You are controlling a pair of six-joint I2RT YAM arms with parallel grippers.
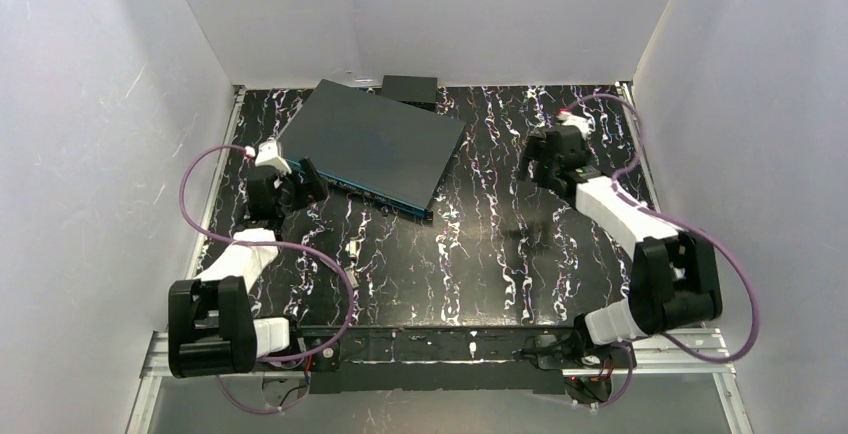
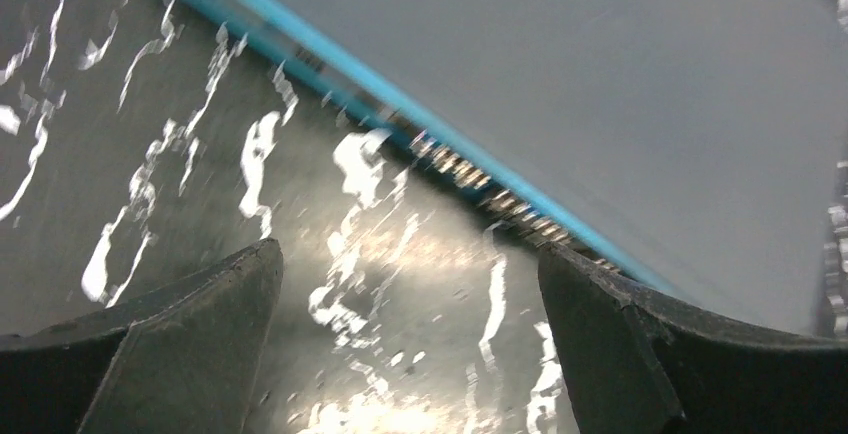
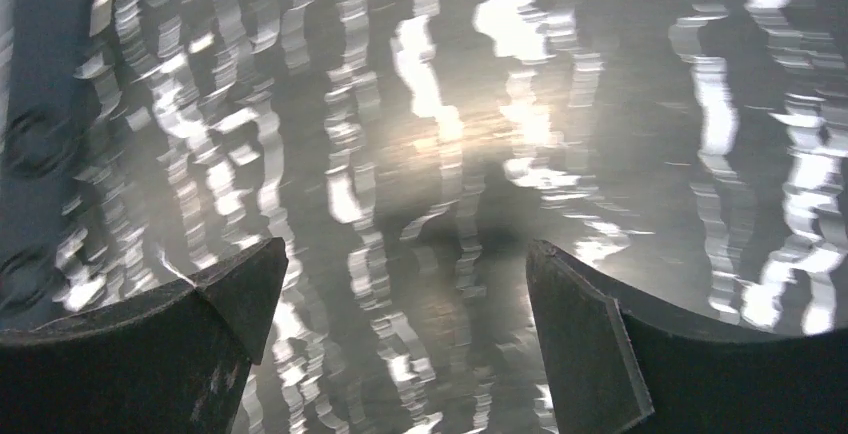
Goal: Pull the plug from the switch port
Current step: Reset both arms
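The switch (image 1: 375, 142) is a large flat dark grey box lying at an angle at the back left of the table, its thin teal front face (image 1: 370, 194) turned toward the near left. My left gripper (image 1: 308, 182) is open and empty just in front of that face. In the left wrist view the switch top (image 2: 600, 84), the teal face (image 2: 330, 64) and a blurred row of ports (image 2: 480, 182) run diagonally beyond the gripper (image 2: 410, 264). I can make out no plug in any view. My right gripper (image 1: 533, 161) is open and empty over the table, to the right of the switch.
A small plain black box (image 1: 410, 87) sits behind the switch at the back wall. White walls close in the black marbled table (image 1: 480, 254) on three sides. The right wrist view shows bare marbled table (image 3: 450, 134) under the open gripper (image 3: 405, 264).
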